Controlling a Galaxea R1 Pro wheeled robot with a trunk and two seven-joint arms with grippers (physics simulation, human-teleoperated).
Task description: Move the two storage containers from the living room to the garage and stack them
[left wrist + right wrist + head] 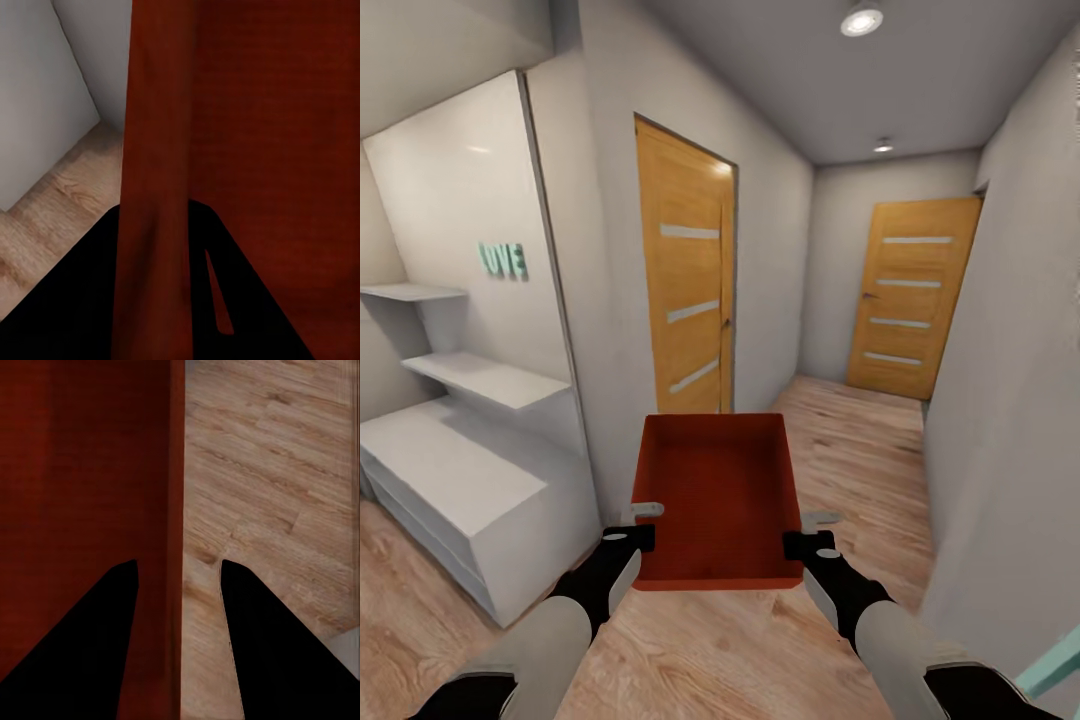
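I hold one orange-red storage container (720, 495) level in front of me, above the light wood planks of a corridor. My left gripper (635, 527) is shut on its left wall near the corner closest to me. My right gripper (810, 533) is open around its right wall. In the left wrist view the container wall (157, 150) runs between the dark fingers (75, 300). The right wrist view has the other wall (177, 472) passing between the fingers (277, 645), with wood planks beside it. The bin is empty. The garage is out of view.
A white shelf and cabinet unit (470, 470) stands close on the left. A wooden door (685, 300) is ahead on the left wall and another wooden door (910, 295) closes the corridor's far end. A grey wall (1010, 400) runs along the right.
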